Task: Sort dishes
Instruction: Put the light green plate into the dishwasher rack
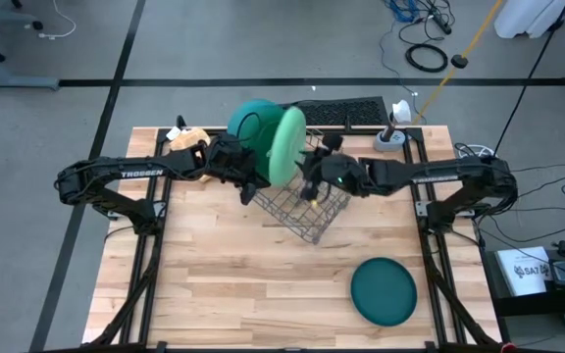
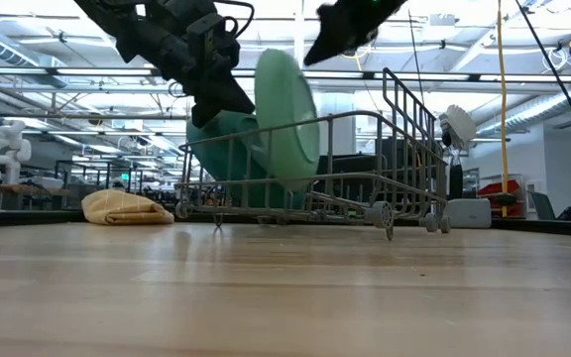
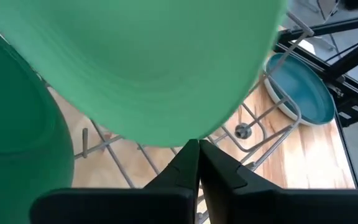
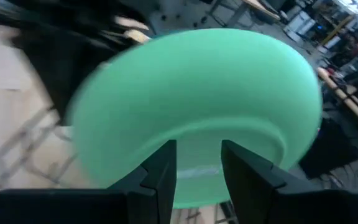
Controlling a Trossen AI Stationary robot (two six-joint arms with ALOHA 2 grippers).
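1. Light green plate point(image 1: 287, 147): stands nearly on edge in the grey wire rack point(image 1: 307, 208), tilted, its lower rim among the rack's wires. In the right wrist view it stands beyond that gripper's two fingers.
2. Dark green plate point(image 1: 248, 123): upright just behind the light green one at the rack's far left end, partly hidden by it.
3. Teal plate point(image 1: 384, 290): flat on the table point(image 1: 243, 294) near the front right, well apart from the rack, not yet sorted.
4. Right gripper point(image 1: 314, 176): over the rack, fingers parted and empty, just to the right of the light green plate.
5. Left gripper point(image 1: 253, 181): at the rack's left side, just beside the two upright plates. Jaws pressed together, holding nothing; their tips sit just under the light green plate's edge.
6. Tan waffle-textured lump point(image 1: 186, 135): on the table's far left corner, behind the left arm, clear of the work.
7. Risks, as judged:
   - The tilted plate may tip or slide out of its slot if the right fingers bump it before it settles.
   - The shut left tips could nudge its rim and knock it against the dark green plate.
   - Either arm could snag a rack wire and drag the rack.
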